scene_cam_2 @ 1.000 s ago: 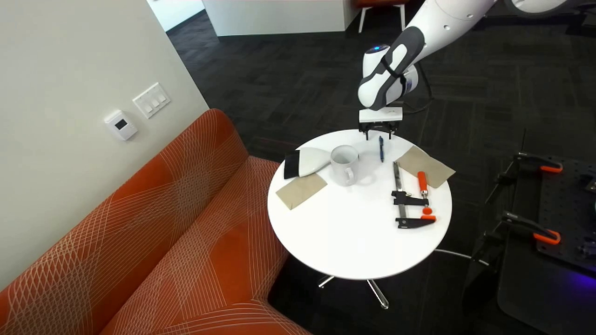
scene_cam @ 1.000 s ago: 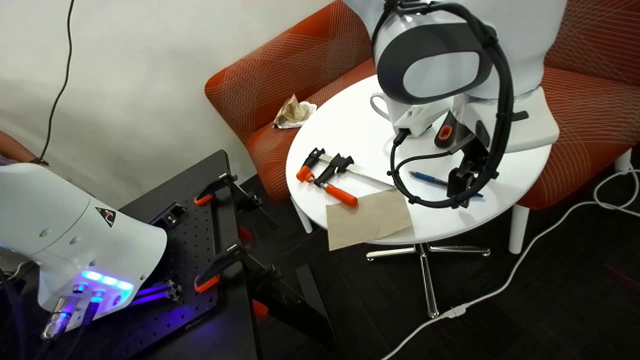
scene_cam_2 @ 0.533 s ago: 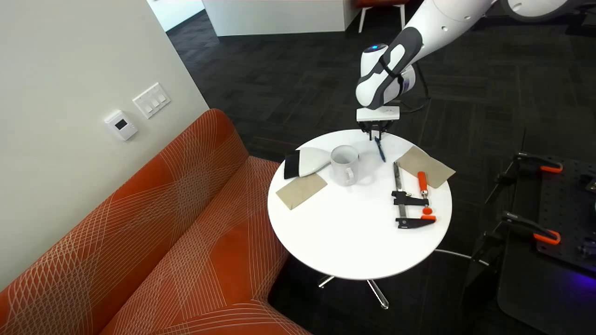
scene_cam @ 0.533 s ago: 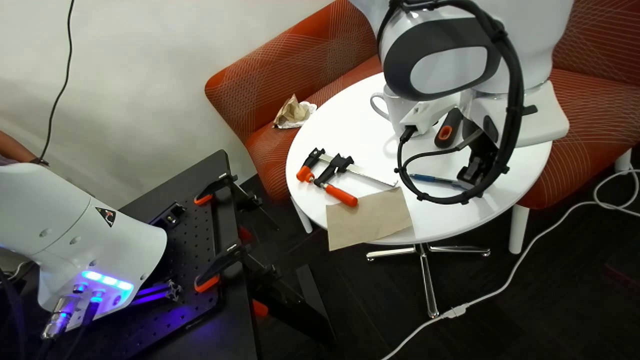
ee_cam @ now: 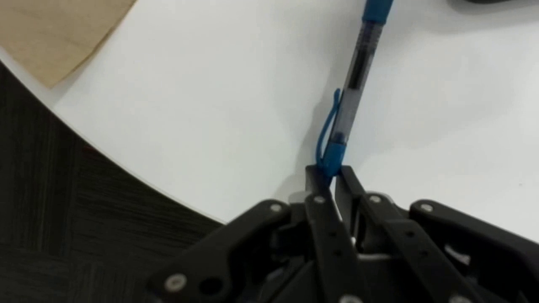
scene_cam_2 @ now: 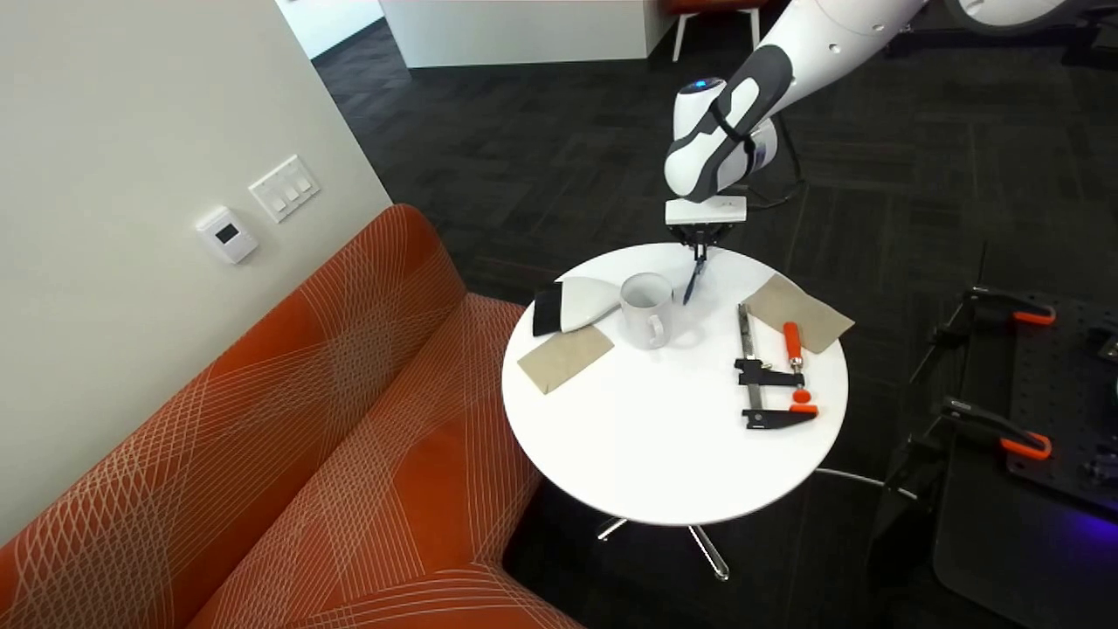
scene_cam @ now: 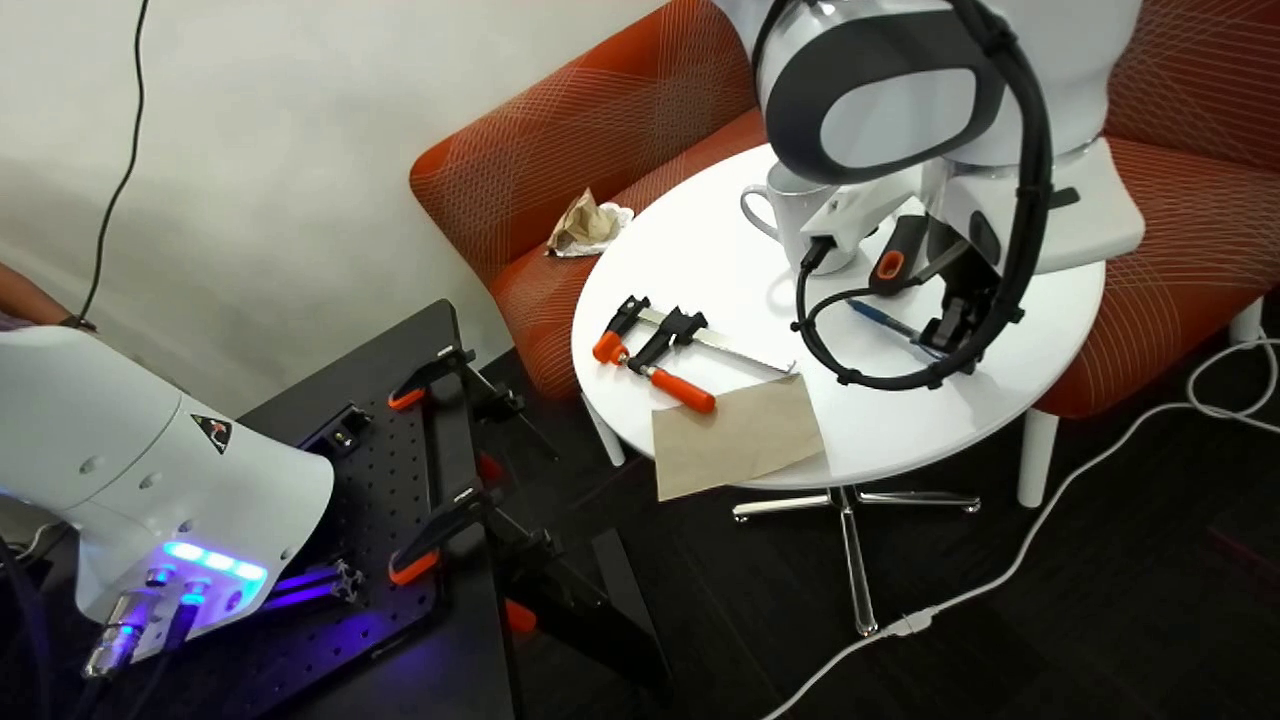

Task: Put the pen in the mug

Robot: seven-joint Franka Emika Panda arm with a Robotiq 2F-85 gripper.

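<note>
Pen swung toward mug; pincer, spread earlier, now pinching it.

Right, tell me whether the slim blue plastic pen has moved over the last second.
Yes. In an exterior view, the pen has swung its free end toward the unmoved, cylindrical white ceramic mug.

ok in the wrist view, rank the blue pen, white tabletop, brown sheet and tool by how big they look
By visible area, largest first; all four run out of frame:
1. White tabletop
2. Tool, enlarged by its nearness
3. Brown sheet
4. Blue pen, long but thin
</note>
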